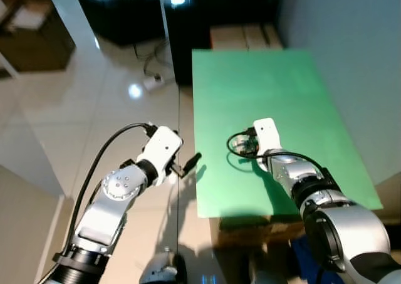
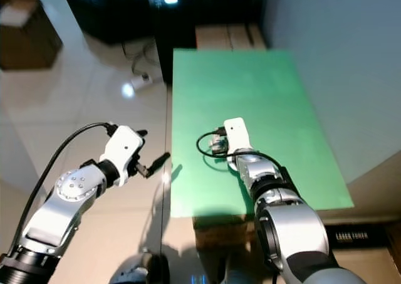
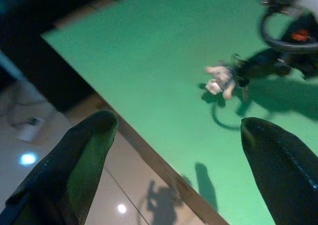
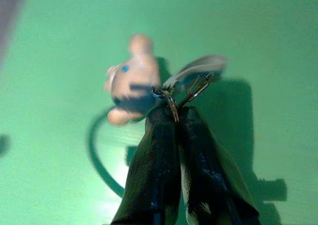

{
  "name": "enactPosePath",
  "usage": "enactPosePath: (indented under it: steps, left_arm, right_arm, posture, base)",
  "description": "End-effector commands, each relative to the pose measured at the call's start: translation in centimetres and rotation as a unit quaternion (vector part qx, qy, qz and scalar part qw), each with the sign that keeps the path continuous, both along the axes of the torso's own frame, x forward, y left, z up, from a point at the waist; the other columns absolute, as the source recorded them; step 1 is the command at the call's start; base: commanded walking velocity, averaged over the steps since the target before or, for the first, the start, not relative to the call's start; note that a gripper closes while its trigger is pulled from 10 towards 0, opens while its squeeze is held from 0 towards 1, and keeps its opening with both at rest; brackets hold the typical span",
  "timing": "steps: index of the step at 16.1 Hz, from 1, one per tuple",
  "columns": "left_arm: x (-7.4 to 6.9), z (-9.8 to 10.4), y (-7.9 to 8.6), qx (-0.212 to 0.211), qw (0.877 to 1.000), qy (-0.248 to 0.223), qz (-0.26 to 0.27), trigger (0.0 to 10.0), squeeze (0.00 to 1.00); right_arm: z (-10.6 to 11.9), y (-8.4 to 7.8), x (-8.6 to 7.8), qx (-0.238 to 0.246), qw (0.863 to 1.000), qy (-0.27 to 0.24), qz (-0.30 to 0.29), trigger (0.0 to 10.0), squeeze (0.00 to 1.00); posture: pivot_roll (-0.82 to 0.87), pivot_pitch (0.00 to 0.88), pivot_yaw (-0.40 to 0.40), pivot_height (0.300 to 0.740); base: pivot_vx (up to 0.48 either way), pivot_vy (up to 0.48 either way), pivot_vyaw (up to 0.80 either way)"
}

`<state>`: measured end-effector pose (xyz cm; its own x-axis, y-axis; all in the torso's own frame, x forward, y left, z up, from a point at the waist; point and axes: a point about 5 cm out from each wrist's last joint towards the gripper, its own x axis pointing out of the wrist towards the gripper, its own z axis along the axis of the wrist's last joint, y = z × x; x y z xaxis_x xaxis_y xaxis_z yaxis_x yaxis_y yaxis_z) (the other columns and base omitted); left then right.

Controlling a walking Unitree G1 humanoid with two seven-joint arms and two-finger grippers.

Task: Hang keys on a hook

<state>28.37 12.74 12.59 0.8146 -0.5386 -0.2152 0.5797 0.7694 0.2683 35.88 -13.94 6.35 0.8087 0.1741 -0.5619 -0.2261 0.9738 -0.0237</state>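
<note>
The keys (image 4: 191, 83) hang on a wire ring with a small pale figure charm (image 4: 131, 81). My right gripper (image 4: 176, 116) is shut on that ring, its two black fingertips (image 4: 164, 120) pressed together just above the green table top (image 1: 276, 89). From the head camera the bunch (image 1: 241, 146) shows beside my right wrist, near the table's middle. In the left wrist view the charm (image 3: 221, 80) dangles a little over the green surface. My left gripper (image 1: 188, 165) is open, held off the table's left edge above the floor.
The green table (image 2: 263, 77) stands against a grey wall (image 1: 351, 39) on the right. Glossy tiled floor (image 1: 94, 108) lies to the left, with a cable and plug (image 1: 153, 80). Dark furniture (image 1: 125, 14) and a cardboard box (image 1: 244, 36) stand at the far end.
</note>
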Motion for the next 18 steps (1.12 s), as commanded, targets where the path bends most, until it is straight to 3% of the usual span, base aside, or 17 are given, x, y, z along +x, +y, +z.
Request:
enactPosePath:
  steps: [1, 4, 5, 7, 9, 10, 12, 15, 18]
  left_arm:
    - [0.3, 0.0, 0.6, -0.008, 0.999, -0.01, 0.03, 10.0, 0.0]
    - [0.7, 0.7, 1.1, -0.037, 0.996, -0.037, 0.075, 10.0, 0.0]
    - [0.7, 1.4, 0.9, -0.057, 0.993, -0.059, 0.082, 10.0, 0.0]
    - [0.6, 2.1, 0.6, -0.077, 0.991, -0.071, 0.083, 10.0, 0.0]
    - [0.4, 2.5, 0.5, -0.097, 0.988, -0.085, 0.082, 10.0, 0.0]
    - [0.4, 2.5, 0.4, -0.101, 0.988, -0.086, 0.082, 10.0, 0.0]
    - [0.3, 2.9, 0.1, -0.117, 0.986, -0.093, 0.077, 10.0, 0.0]
    - [0.3, 2.9, -0.4, -0.132, 0.984, -0.092, 0.076, 10.0, 0.0]
    - [0.4, 3.0, -0.1, -0.142, 0.98, -0.1, 0.094, 10.0, 0.0]
  right_arm:
    - [-0.1, -0.2, -0.1, 0.022, 1.0, -0.013, -0.015, 0.0, 0.0]
    - [0.6, -1.6, 0.0, 0.069, 0.994, -0.062, -0.062, 0.0, 0.0]
    - [1.1, -2.8, -0.4, 0.075, 0.988, -0.09, -0.097, 0.0, 0.0]
    - [1.8, -3.5, -1.0, 0.057, 0.984, -0.123, -0.115, 0.0, 0.0]
    - [4.0, -3.1, -2.1, 0.061, 0.972, -0.2, -0.112, 0.0, 0.0]
    - [4.4, -2.9, -2.5, 0.066, 0.968, -0.213, -0.113, 0.0, 0.0]
    - [7.0, -2.2, -4.4, 0.065, 0.948, -0.284, -0.131, 0.0, 0.0]
    - [8.1, -1.9, -5.7, 0.069, 0.94, -0.316, -0.111, 0.0, 0.0]
    - [10.5, -1.9, -6.4, 0.042, 0.918, -0.388, -0.074, 0.0, 0.0]
  posture:
    - [-0.05, 0.0, 0.069, 0.718]
    - [-0.07, 0.0, 0.075, 0.718]
    - [-0.07, 0.0, 0.073, 0.718]
    - [-0.08, 0.0, 0.075, 0.718]
    - [-0.1, 0.0, 0.073, 0.718]
    - [-0.1, 0.0, 0.068, 0.718]
    - [-0.11, 0.0, 0.056, 0.718]
    - [-0.12, 0.0, 0.041, 0.718]
    - [-0.12, 0.0, 0.03, 0.718]
  base:
    - [0.0, 0.0, 0.0]
    - [0.0, 0.0, 0.0]
    - [0.0, 0.0, 0.0]
    - [0.0, 0.0, 0.0]
    - [0.0, 0.0, 0.0]
    - [0.0, 0.0, 0.0]
    - [0.0, 0.0, 0.0]
    - [0.0, 0.0, 0.0]
    - [0.0, 0.0, 0.0]
